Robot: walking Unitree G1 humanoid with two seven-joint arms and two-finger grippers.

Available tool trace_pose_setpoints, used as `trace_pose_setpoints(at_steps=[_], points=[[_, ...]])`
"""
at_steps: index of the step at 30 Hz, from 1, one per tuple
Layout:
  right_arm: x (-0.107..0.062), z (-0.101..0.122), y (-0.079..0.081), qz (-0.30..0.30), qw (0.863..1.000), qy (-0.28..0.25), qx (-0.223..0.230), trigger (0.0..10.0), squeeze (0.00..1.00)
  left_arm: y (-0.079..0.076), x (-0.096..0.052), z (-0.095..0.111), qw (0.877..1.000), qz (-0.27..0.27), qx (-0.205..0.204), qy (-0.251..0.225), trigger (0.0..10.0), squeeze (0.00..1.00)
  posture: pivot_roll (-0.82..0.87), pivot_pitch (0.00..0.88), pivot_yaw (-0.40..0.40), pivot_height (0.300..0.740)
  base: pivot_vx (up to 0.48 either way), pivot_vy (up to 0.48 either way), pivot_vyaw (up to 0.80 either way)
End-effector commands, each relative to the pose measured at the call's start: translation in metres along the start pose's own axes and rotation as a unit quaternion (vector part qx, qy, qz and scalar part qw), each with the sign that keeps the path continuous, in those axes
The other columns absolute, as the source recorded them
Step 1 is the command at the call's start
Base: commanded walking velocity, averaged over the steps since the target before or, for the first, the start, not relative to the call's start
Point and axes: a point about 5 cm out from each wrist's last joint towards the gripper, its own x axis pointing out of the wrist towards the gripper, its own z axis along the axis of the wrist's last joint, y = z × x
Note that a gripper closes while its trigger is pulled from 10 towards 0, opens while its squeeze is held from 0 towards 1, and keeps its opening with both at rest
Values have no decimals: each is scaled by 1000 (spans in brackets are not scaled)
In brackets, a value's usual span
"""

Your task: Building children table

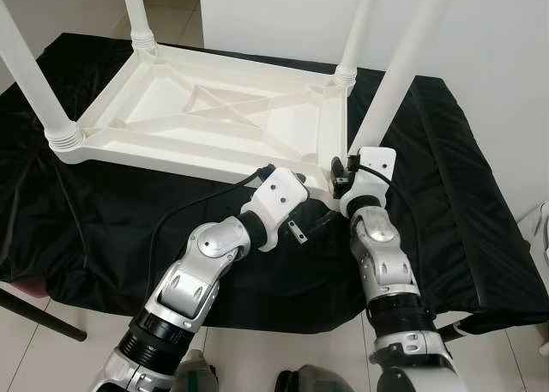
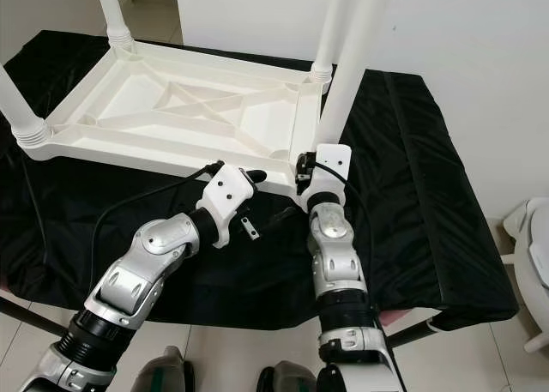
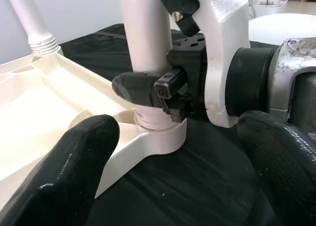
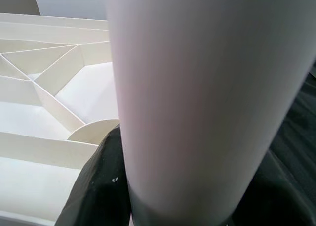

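The white plastic tabletop (image 1: 206, 117) lies upside down on a black cloth (image 1: 446, 203), and everything worth watching happens at its near corner on the robot's right. 3 legs already stand up from the other 3 corners. The 4th leg (image 1: 403, 66) rises from that near corner, its base sitting in the round corner socket (image 3: 158, 137), and in the head views it seems to lean a little away from the tabletop.

The right gripper (image 3: 148, 90) is clamped around this leg just above the socket, one black finger wrapped across the front of the tube. The left gripper (image 1: 310, 225) hangs just outside the same corner, over the cloth, fingers spread wide with nothing between them; its wrist view looks straight at the socket through the gap.

What I'd worry about from here:

- The lean. If the leg goes on crooked, the ribbed end could jam or cross in the socket, and more force would only wedge it harder.
- Nothing is holding the tabletop down. A twist or push at that corner could slide or pivot the whole thing on the slick cloth, and the 3 standing legs would swing with it.
- The 2 grippers are very near each other. If the left one comes in to steady the corner, it could knock the right wrist or catch its cable.
- A smooth tube in a 2-finger hold may simply slip round instead of turning.
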Motion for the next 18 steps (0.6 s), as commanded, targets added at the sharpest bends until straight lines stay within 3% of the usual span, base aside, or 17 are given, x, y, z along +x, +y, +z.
trace_pose_setpoints(at_steps=[1,6,7,12,16,18], points=[[-4,-9,-5,-4,1000,24,-13,10000,0,0,0,-1,1000,2,1,0,10000,0,-12,0,-70,740,0,0,0],[-8,-10,-6,0,999,30,-16,10000,0,-1,0,-2,1000,2,1,1,10000,0,-10,0,-75,740,0,0,0],[-9,-10,-7,6,999,32,-10,10000,1000,-1,0,-2,1000,2,1,1,10000,0,-8,0,-78,740,0,0,0],[-9,-5,-11,34,999,19,6,10000,1000,-2,0,-1,1000,5,0,0,10000,0,-4,0,-85,740,0,0,0],[1,1,-23,157,988,9,5,10000,976,-2,-2,-1,1000,13,-2,1,10000,0,8,0,-100,740,0,0,0],[1,1,-23,157,988,9,5,10000,976,-2,-2,-1,1000,13,-2,1,10000,0,8,0,-100,740,0,0,0]])
